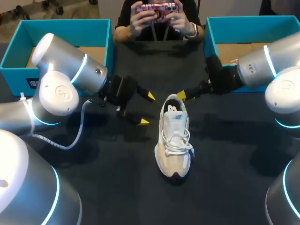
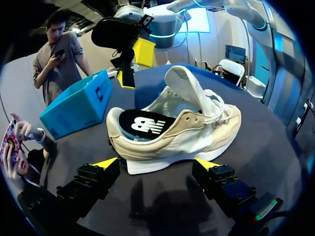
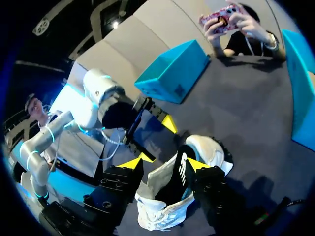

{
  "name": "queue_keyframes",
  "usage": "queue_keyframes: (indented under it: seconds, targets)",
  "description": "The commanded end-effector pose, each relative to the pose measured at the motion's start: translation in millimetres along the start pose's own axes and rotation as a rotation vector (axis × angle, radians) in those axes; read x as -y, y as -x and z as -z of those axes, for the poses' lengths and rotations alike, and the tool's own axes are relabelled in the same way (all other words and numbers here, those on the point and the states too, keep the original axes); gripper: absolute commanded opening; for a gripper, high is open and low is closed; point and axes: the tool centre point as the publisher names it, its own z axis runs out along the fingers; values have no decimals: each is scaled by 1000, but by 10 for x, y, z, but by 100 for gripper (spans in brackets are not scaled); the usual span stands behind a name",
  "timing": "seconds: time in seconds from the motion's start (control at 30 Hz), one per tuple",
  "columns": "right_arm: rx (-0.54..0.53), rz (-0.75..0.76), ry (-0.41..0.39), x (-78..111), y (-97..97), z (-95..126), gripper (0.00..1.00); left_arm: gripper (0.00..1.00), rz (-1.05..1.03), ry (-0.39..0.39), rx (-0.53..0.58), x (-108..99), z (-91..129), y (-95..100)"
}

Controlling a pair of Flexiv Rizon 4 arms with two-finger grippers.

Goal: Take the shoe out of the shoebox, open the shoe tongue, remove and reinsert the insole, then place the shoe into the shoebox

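- Dark table [image 1: 117, 187] runs under both of my arms, its top matte and plain.
- Nearest me, around the table's middle, the shoe [image 1: 173, 140] stands upright on its sole. It is beige and white, with its toe towards the near edge and its heel towards the far edge.
- Its white laces [image 2: 216, 105] hang loose, the tongue [image 2: 189, 86] stands up out of the opening, and the black insole [image 2: 145, 125] lies inside at the heel.
- My left gripper [image 1: 146, 109] sits off the shoe's left side, level with the heel. Its fingers are spread wide and hold nothing; the shoe's flank is just ahead of the tips and apart from them.
- My right gripper [image 3: 164, 163] is at the heel end, fingers likewise wide apart and clamped on nothing. From its own wrist view the heel opening lies between the tips, with one tip over the insole. I cannot tell whether either tip touches the shoe.
- My left arm [image 1: 61, 89] comes in from the table's left edge and my right arm [image 1: 267, 65] from its right edge.
- Farthest off, the left teal box [image 1: 65, 26] stands at the far left corner and the right teal box [image 1: 253, 28] at the far right corner. Both are open upward with brown cardboard inside.
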Motion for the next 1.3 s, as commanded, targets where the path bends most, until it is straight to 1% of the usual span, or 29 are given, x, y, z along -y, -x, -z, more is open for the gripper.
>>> queue_keyframes:
  seconds: [0.03,0.07,0.1,0.13,0.17,0.2,0.23,0.3,0.4,0.43,0.47,0.5,0.73,0.83,0.9,0.97,1.07,1.1,1.3]
  targets:
    - [6,-10,107,91,-64,143,62,100,-8,5,-5,35,117,-35]
    - [-4,-13,123,89,-59,148,55,100,-10,6,-6,42,135,-37]
    - [-6,-21,136,87,-56,148,46,100,-10,6,-7,50,155,-37]
    - [-10,-22,150,86,-52,147,33,100,-11,6,-7,59,177,-34]
    - [-11,-22,160,86,-50,146,28,100,-12,6,-7,62,192,-30]
    - [-10,-30,176,85,-46,145,18,100,-13,7,-7,68,224,-19]
    - [-4,-34,180,85,-45,144,0,100,-13,8,-8,73,251,-12]
    - [17,-53,187,88,-41,142,0,100,-10,14,-14,81,311,1]
    - [75,-82,213,108,-59,148,0,100,-6,21,-22,86,395,17]
    - [113,-99,208,112,-74,151,0,100,-5,23,-24,86,420,22]
    - [122,-104,203,112,-77,152,0,100,-4,24,-25,86,426,24]
    - [164,-130,185,106,-98,146,0,100,-2,29,-30,79,459,37]
    - [297,-202,116,43,-199,143,0,100,1,48,-49,36,530,98]
    - [347,-216,104,33,-217,138,0,100,2,55,-58,41,573,105]
    - [404,-227,88,13,-267,129,0,100,-2,58,-57,45,619,124]
    - [439,-235,79,0,-305,122,0,100,-7,64,-54,49,656,135]
    - [562,-277,11,-14,-366,92,0,100,-12,69,-45,62,712,154]
    - [540,-263,9,-21,-394,66,0,100,-10,70,-37,67,728,160]
    - [540,-263,9,-21,-394,66,0,100,-3,68,-32,69,747,176]
